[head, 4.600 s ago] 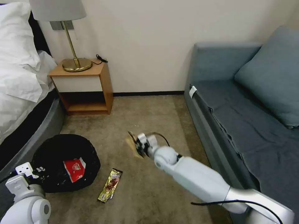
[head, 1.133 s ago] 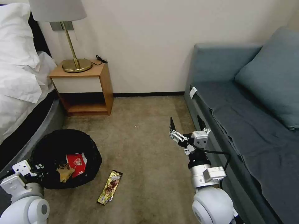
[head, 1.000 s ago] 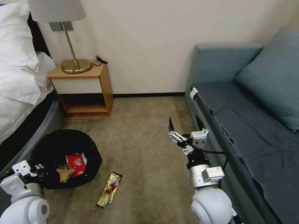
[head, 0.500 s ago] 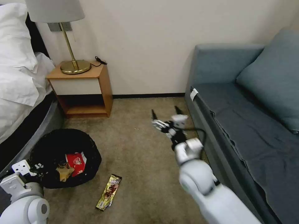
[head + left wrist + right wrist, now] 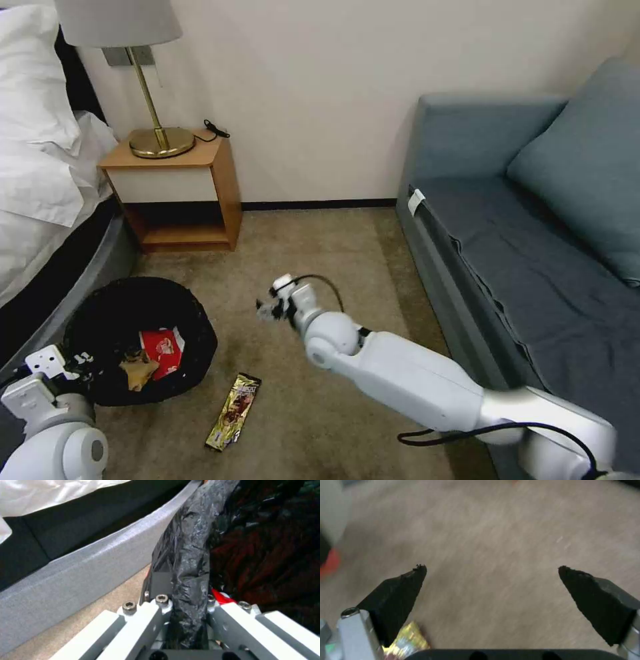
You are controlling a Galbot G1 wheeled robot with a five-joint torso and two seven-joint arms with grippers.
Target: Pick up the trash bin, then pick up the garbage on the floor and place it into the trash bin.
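Note:
The trash bin [image 5: 100, 313], lined with a crinkled black bag, is held up off the floor beside the bed. A red snack packet [image 5: 160, 348] and a crumpled tan scrap [image 5: 137, 369] lie inside it. My left gripper [image 5: 79, 363] is shut on the bin's bagged rim [image 5: 186, 555], seen close up from the left wrist as the left gripper [image 5: 185, 597]. A brown-gold candy wrapper [image 5: 233, 410] lies on the carpet right of the bin. My right gripper [image 5: 270, 309] hangs over the carpet beyond the wrapper. Its black fingers [image 5: 400, 585] stand wide apart around nothing, with the wrapper [image 5: 407, 642] at the edge.
A bed [image 5: 40, 200] with white linen borders the left. A wooden nightstand [image 5: 180, 187] with a brass lamp [image 5: 157, 137] stands at the wall. A blue-grey sofa [image 5: 533, 253] lines the right. Open carpet [image 5: 320, 247] lies between them.
My right arm has swung from beside the sofa leftward over the carpet near the wrapper. The tan scrap it carried earlier now lies in the bin. The left gripper keeps its hold.

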